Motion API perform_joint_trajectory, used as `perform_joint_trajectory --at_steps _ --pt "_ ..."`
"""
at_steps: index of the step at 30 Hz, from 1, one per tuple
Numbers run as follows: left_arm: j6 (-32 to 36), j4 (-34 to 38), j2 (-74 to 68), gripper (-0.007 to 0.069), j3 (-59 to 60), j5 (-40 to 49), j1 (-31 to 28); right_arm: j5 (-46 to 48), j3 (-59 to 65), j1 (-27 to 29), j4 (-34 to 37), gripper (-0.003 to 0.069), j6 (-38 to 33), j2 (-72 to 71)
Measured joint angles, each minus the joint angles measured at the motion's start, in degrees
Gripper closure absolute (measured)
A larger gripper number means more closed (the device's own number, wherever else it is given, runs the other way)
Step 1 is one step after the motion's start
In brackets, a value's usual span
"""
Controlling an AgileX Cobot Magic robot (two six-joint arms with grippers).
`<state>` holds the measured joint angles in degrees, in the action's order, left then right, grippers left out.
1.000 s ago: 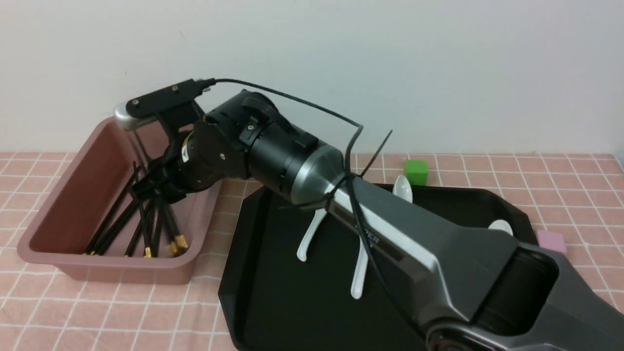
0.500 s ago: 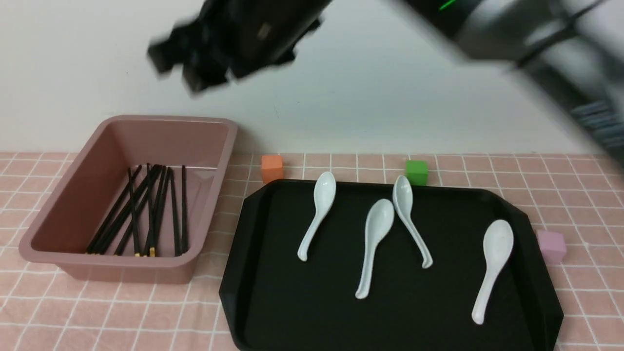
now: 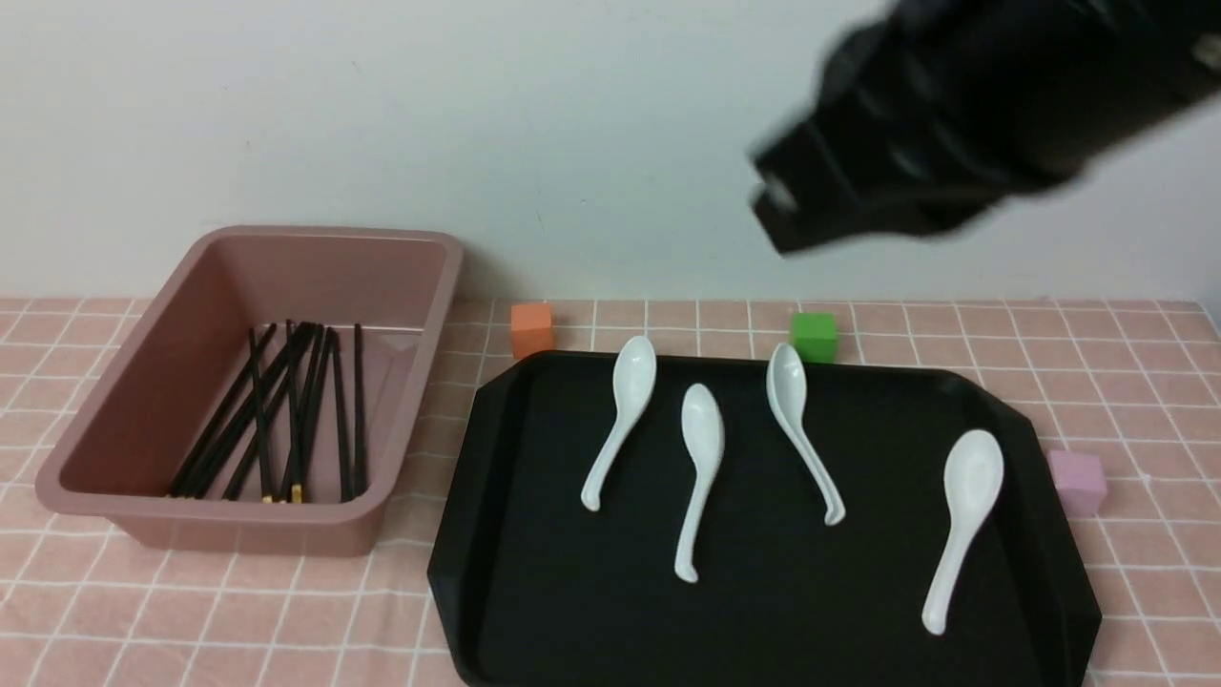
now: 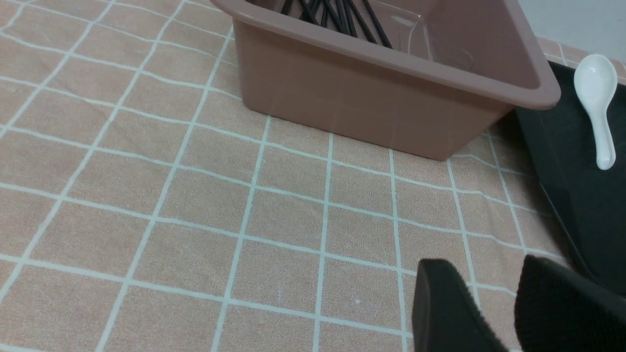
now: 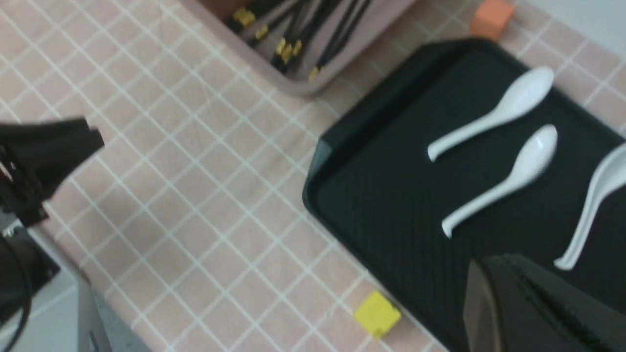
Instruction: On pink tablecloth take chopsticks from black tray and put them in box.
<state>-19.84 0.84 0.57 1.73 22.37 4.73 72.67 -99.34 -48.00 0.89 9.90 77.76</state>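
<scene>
The right gripper [image 3: 777, 205] has left the box [image 3: 238, 520] and is now high above the black tray [image 3: 563, 611], its jaws closed on nothing. The chopsticks [image 3: 286, 420] lie inside the box. The tray carries only 4 spoons [image 3: 620, 420], so the task seems finished.

The right arm [image 3: 963, 114] is motion-blurred and cut off at the edge.

Light: bright, even, diffuse | Shadows: soft ones cast under box [image 3: 238, 530] and black tray [image 3: 450, 572] | Blur: right arm [image 3: 954, 124] smeared by motion in front view; right wrist view softened throughout | Left wrist view: rendered sharp
</scene>
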Motion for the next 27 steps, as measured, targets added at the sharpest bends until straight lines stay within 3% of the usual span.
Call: perform_joint_trajectory --at_steps 8,13,16,18,27 --pt "0.0 0.0 0.0 0.0386 0.0 0.0 0.0 0.0 3.6 0.0 -0.3 0.0672 0.0 -3.4" --pt "0.0 0.0 0.0 0.0386 0.0 0.0 0.0 -0.1 5.0 0.0 -4.5 0.067 -0.2 -4.2" --pt "0.0 0.0 0.0 0.0386 0.0 0.0 0.0 -0.8 12.0 1.1 -7.3 0.067 -0.7 -8.2" --pt "0.0 0.0 0.0 0.0386 0.0 0.0 0.0 -4.3 19.0 3.6 -7.2 0.067 -0.7 -12.6" --pt "0.0 0.0 0.0 0.0386 0.0 0.0 0.0 -39.7 68.3 25.9 -2.1 0.0669 -0.9 -42.6"
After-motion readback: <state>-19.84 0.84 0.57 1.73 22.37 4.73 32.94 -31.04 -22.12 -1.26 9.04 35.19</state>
